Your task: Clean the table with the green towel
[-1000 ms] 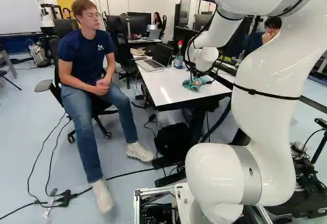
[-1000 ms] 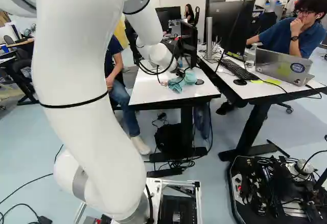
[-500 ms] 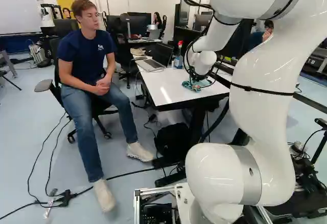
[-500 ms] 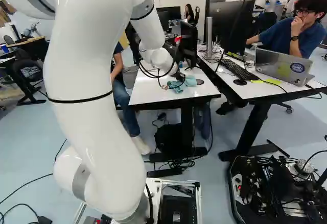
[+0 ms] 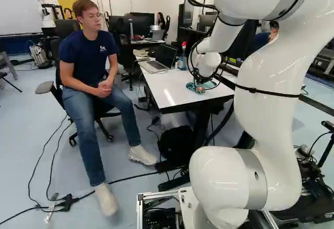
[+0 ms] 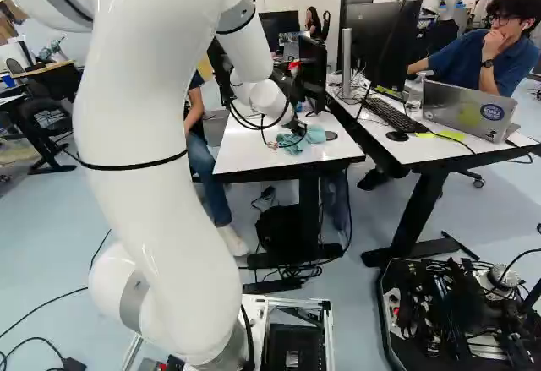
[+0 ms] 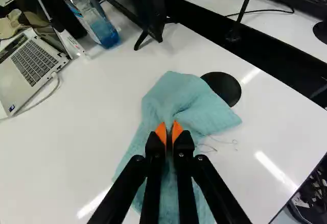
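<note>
Turquoise cloth towel (image 7: 179,94) pinched for wiping on a white, smooth-topped table (image 7: 97,127).

A bunched fold of the towel was held between the orange pads (image 7: 161,132) of the black two-fingered gripper (image 7: 169,132), and the rest was spread, creased, over the near right part of the tabletop, beside a flat black disc (image 7: 223,88). The grasp could be judged done and the towel placed for wiping; how much of the surface had already been wiped could not be told, as no dirt or wet trail could be made out. Probably left to be covered were the near left stretch and the part towards the open silver laptop (image 7: 33,63) at the far left and the clear spray bottle of blue liquid (image 7: 104,32) at the far side.
</note>
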Tool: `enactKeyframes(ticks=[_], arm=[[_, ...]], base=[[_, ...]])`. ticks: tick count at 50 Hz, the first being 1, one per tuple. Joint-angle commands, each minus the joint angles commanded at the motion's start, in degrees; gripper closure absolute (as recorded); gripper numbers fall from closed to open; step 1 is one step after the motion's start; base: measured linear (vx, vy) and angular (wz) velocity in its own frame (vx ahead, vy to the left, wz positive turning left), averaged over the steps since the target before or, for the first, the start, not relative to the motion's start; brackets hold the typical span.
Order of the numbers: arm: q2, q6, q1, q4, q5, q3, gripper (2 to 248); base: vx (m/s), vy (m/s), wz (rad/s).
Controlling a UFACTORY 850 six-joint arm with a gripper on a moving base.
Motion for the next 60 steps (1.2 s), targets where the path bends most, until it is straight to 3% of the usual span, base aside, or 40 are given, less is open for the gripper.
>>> enactKeyframes(ticks=[60], arm=[[0.0, 0.0, -0.1, 0.0, -3.0, -0.1, 217]], base=[[0.000, 0.000, 0.000]])
